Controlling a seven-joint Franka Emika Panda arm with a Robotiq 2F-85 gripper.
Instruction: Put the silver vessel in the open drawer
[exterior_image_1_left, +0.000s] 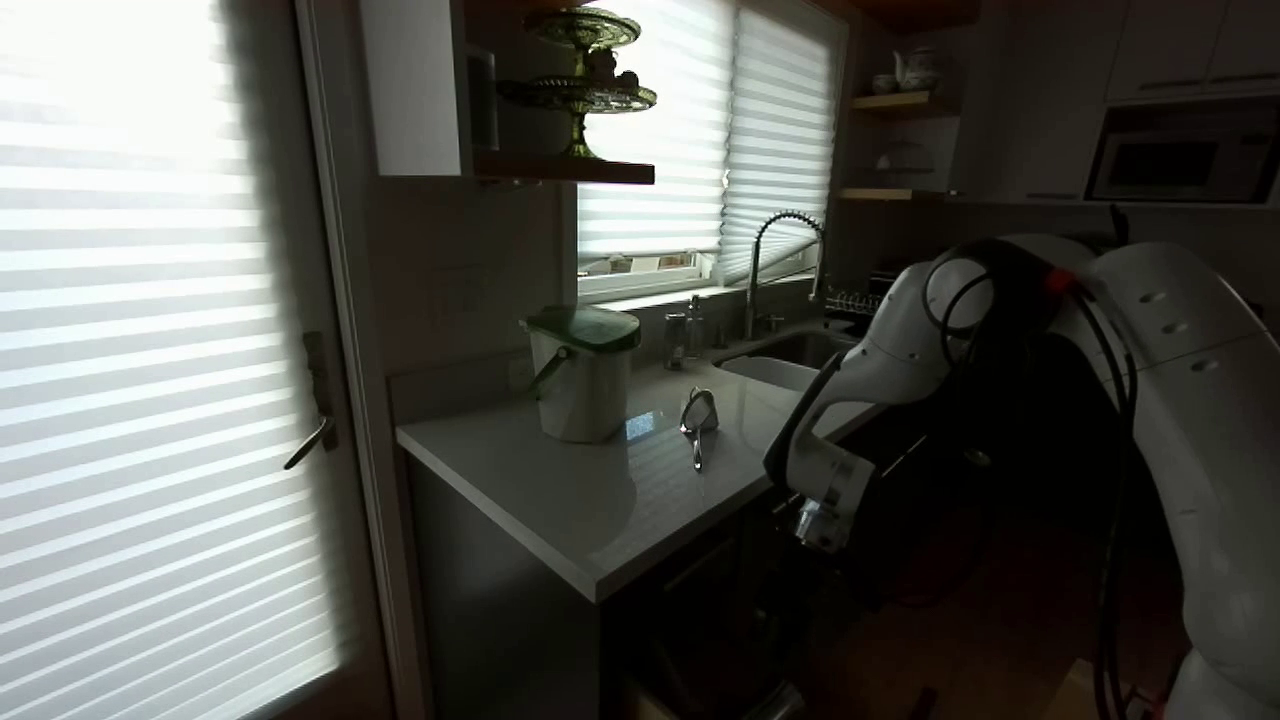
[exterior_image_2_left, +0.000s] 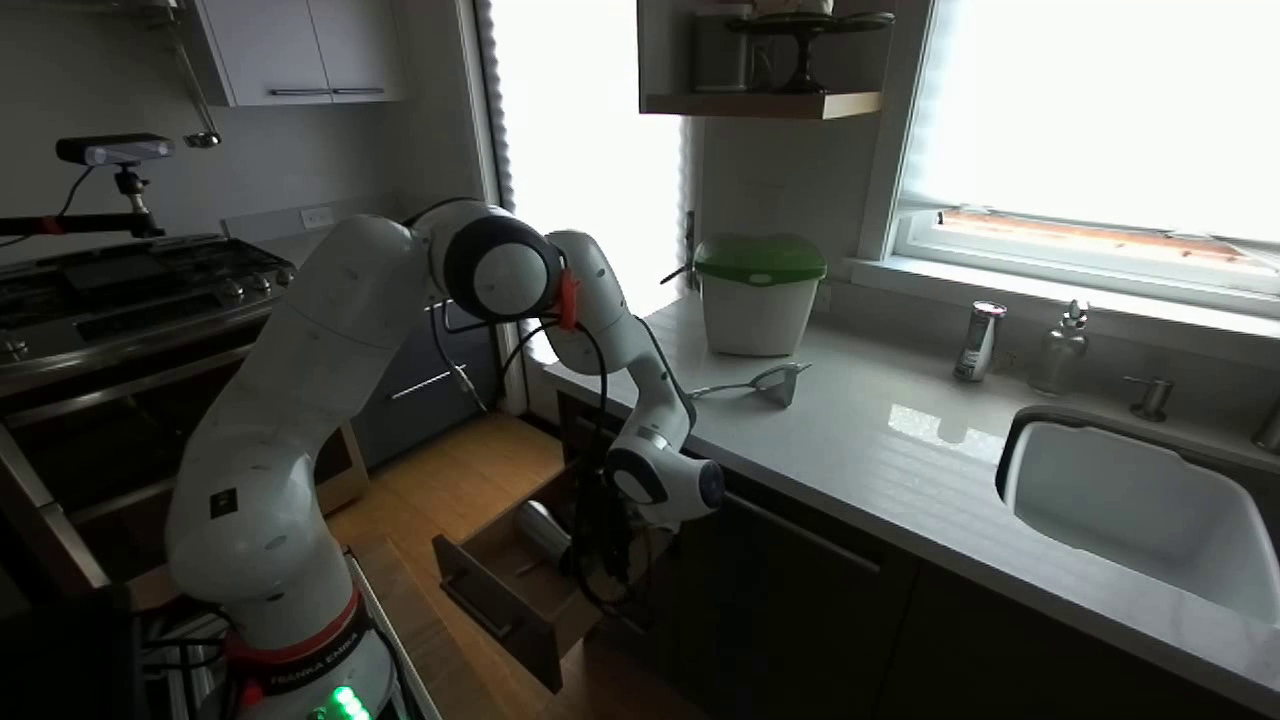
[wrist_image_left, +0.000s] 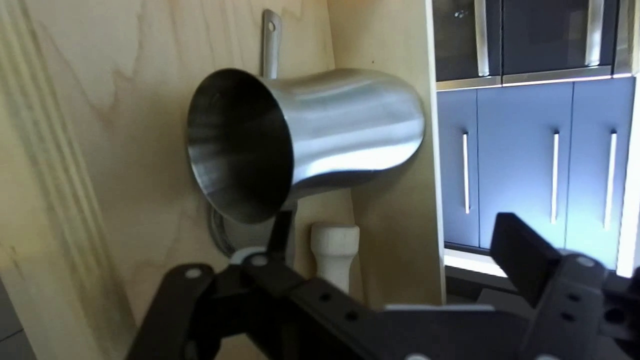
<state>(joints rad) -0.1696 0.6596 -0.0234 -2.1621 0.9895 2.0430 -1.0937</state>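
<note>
The silver vessel (wrist_image_left: 350, 125) lies on its side inside the open wooden drawer (wrist_image_left: 400, 225) in the wrist view. Its dark mouth faces left and its base is at the drawer's right side wall. In an exterior view the vessel (exterior_image_2_left: 543, 530) also shows inside the drawer (exterior_image_2_left: 500, 615). My gripper (wrist_image_left: 392, 225) is open, with nothing between its fingers. One finger overlaps the lower rim of the vessel's mouth in the picture; whether they touch I cannot tell. The other finger appears beyond the drawer wall. In both exterior views the fingers are dark and hard to make out.
A wooden tool (wrist_image_left: 335, 245) and a flat metal handle (wrist_image_left: 271, 45) lie in the drawer. The countertop (exterior_image_2_left: 860, 430) overhangs the drawer. On it stand a strainer (exterior_image_1_left: 698, 412) and a pale pot with a green lid (exterior_image_1_left: 583, 385). A sink (exterior_image_2_left: 1140, 500) is farther along.
</note>
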